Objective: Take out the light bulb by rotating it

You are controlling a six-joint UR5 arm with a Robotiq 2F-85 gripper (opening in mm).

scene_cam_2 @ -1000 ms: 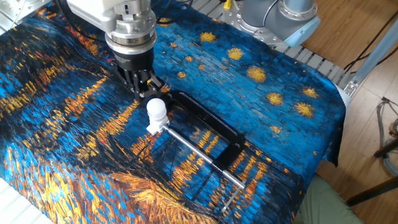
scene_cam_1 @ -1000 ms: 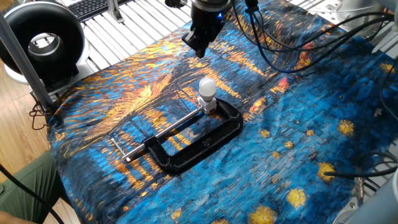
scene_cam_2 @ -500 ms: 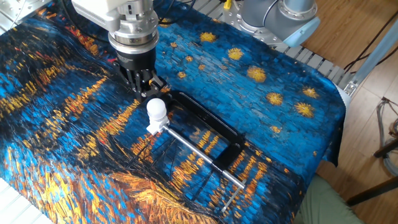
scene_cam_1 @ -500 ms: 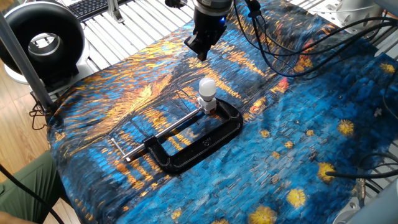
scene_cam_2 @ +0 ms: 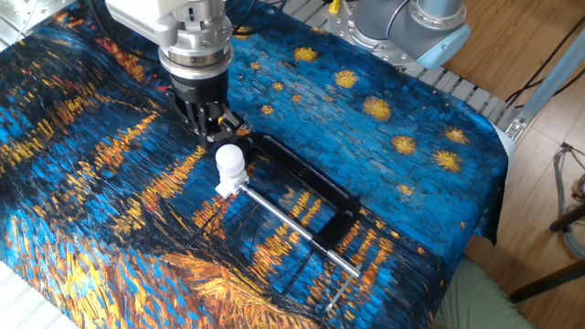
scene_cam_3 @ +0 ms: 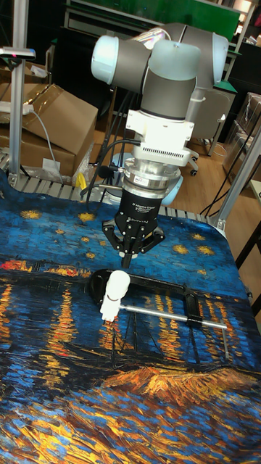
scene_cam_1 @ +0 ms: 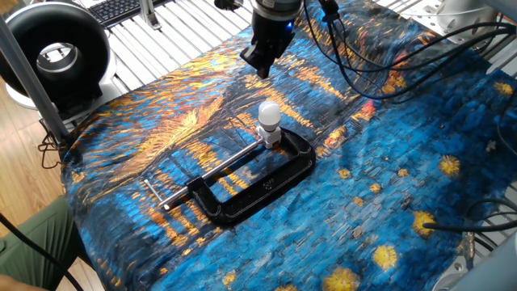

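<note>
The light bulb (scene_cam_1: 268, 113) stands in a small white socket (scene_cam_1: 272, 135) that is gripped at one end of a black C-clamp (scene_cam_1: 257, 182), which lies flat on a blue and orange painted-pattern cloth (scene_cam_1: 388, 202) covering the table. In the other fixed view the bulb (scene_cam_2: 229, 160) sits at the left end of the clamp (scene_cam_2: 311, 196), with the clamp's silver screw rod (scene_cam_2: 297, 233) running away from the socket toward the near right.

The gripper (scene_cam_1: 260, 65) hangs above and to the far side of the bulb, clear of it, with bare cloth showing between them in one fixed view. In the other fixed view the gripper (scene_cam_2: 212, 125) is just up and left of the globe, its dark fingers (scene_cam_2: 195, 116) pointing down and ending close above the bulb's top. In the tall fixed view the gripper (scene_cam_3: 130, 255) hangs directly above the bulb (scene_cam_3: 116, 284), the fingers (scene_cam_3: 109, 237) closed together and holding nothing; the gap between tips and globe is small there.

The bulb's long axis is nearly upright, globe on top and neck going down into the socket. In the tall fixed view it leans slightly, the globe tipped a little to the right of its base.
</note>
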